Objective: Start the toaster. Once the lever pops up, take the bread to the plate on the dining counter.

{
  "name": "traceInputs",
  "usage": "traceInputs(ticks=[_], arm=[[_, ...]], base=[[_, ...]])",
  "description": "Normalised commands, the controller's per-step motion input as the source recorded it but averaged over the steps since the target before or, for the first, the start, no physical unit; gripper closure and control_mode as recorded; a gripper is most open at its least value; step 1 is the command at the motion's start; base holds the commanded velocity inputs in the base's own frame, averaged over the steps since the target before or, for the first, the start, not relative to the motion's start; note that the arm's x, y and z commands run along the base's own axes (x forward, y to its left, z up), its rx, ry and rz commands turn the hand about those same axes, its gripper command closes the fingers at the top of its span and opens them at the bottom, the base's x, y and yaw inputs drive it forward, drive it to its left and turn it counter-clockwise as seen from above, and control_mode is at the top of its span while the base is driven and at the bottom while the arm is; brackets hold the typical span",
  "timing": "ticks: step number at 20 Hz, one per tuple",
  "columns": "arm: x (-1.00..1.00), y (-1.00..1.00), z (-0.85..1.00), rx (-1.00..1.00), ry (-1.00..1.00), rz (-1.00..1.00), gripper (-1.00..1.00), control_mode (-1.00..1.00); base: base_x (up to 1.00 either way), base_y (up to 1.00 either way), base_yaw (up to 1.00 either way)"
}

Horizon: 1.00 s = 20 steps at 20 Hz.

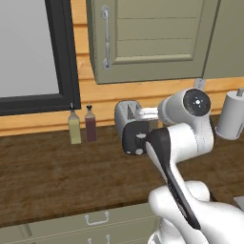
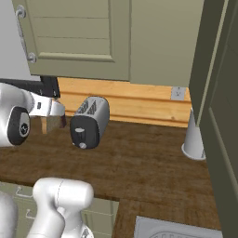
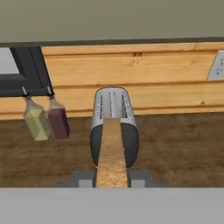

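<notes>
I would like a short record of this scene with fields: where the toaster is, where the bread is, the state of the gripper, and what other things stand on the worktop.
toaster: silver toaster lying on the dark wood worktop, black end face toward the robot
bread: bread held edge-on in the gripper, in front of the toaster, out of its slots
gripper: shut on the bread
bottles: yellow bottle and dark red bottle side by side near the wall, left of the toaster
other: white paper towel roll at right
</notes>
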Motion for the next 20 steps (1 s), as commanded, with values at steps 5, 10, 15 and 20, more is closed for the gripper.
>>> traceInputs(ticks=[5,10,15,20], arm=[[-0.99,0.0,0.23,0.0,0.14,0.0,1.0,-1.0],[-0.86,0.0,0.06,0.0,0.07,0.0,1.0,-1.0],[-0.51,0.0,0.0,0.0,0.02,0.0,1.0,-1.0],[-0.15,0.0,0.0,0.0,0.0,0.01,1.0,1.0]], base=[[0.0,0.0,0.0],[0.0,0.0,0.0],[0.0,0.0,0.0],[-0.26,0.13,0.09]])
